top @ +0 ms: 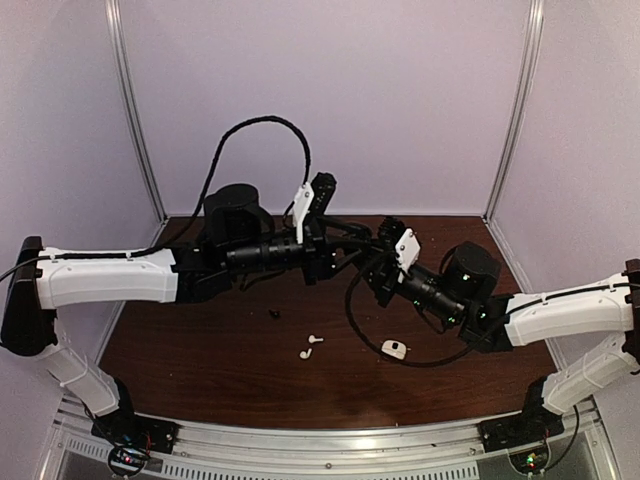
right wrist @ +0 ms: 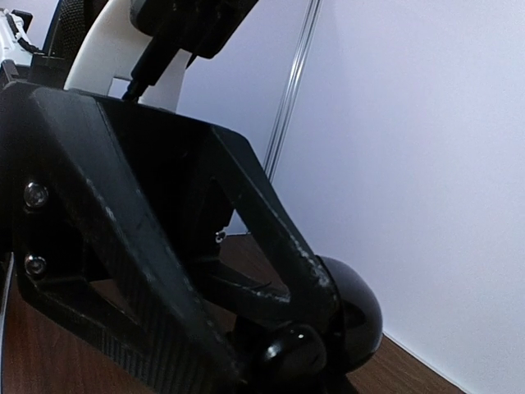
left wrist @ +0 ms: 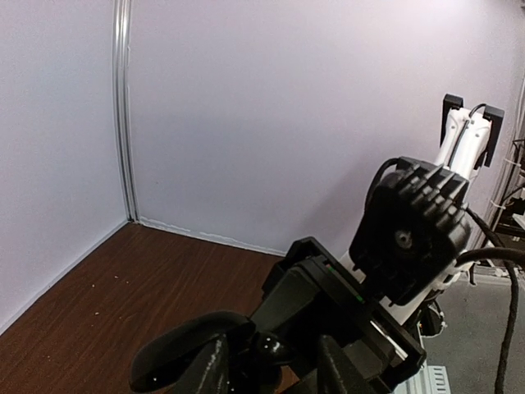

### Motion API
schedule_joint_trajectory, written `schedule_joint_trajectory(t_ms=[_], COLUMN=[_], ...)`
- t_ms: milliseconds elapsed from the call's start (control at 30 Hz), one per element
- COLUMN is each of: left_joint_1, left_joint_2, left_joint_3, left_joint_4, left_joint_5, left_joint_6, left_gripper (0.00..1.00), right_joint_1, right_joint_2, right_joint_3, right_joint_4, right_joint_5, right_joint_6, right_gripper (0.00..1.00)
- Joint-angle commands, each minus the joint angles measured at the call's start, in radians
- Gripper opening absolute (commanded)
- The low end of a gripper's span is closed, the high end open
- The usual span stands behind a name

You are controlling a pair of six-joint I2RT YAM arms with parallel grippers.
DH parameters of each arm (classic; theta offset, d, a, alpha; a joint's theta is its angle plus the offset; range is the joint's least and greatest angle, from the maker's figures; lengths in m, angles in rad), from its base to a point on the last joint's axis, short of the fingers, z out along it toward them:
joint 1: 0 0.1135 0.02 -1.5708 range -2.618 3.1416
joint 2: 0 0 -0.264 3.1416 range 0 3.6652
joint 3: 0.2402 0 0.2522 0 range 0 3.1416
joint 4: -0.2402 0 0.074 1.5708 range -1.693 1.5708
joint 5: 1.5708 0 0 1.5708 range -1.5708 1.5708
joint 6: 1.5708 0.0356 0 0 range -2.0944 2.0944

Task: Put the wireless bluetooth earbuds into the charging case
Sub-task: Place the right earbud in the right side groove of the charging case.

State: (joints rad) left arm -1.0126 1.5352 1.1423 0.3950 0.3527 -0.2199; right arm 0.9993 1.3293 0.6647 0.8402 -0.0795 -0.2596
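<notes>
My two grippers meet above the middle of the table. My left gripper (top: 340, 258) is opening at a glossy black charging case (left wrist: 193, 345) with its lid open; the case also shows in the right wrist view (right wrist: 353, 316). My right gripper (top: 372, 272) is shut on the case; it also shows in the left wrist view (left wrist: 275, 349). On the table lie a black earbud (top: 275, 313) and two white earbuds (top: 310, 346) close together.
A small white charging case (top: 394, 348) lies on the brown table (top: 200, 350) right of the white earbuds. A black cable (top: 355, 320) loops down from the right arm near it. Pale walls close in the back and sides.
</notes>
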Motion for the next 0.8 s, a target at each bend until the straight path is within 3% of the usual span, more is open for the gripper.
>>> schedule_joint_trajectory(t_ms=[0, 500, 567, 633, 667, 767], left_joint_1=[-0.003, -0.002, -0.002, -0.002, -0.003, -0.001], left_joint_2=[-0.012, -0.153, -0.165, -0.17, -0.17, -0.173], left_joint_3=[0.019, -0.039, -0.04, -0.029, -0.023, 0.012], left_joint_4=[-0.049, -0.119, -0.147, -0.187, -0.209, -0.289], left_joint_5=[-0.03, -0.178, -0.233, -0.305, -0.322, -0.367], left_joint_6=[-0.001, 0.05, 0.05, 0.047, 0.053, 0.095], left_gripper=[0.41, 0.55, 0.66, 0.9, 0.97, 0.98], right_joint_1=[0.007, -0.001, -0.002, -0.003, -0.002, -0.004], right_joint_2=[-0.033, -0.022, -0.022, -0.025, -0.025, -0.034], right_joint_3=[-0.003, 0.004, 0.012, 0.019, 0.021, 0.023], right_joint_4=[0.06, -0.031, -0.058, -0.086, -0.095, -0.125], right_joint_5=[0.001, 0.051, 0.064, 0.064, 0.06, 0.005], right_joint_6=[0.007, 0.051, 0.06, 0.064, 0.068, 0.077], right_gripper=[0.0, 0.0, 0.0, 0.0, 0.0, 0.0])
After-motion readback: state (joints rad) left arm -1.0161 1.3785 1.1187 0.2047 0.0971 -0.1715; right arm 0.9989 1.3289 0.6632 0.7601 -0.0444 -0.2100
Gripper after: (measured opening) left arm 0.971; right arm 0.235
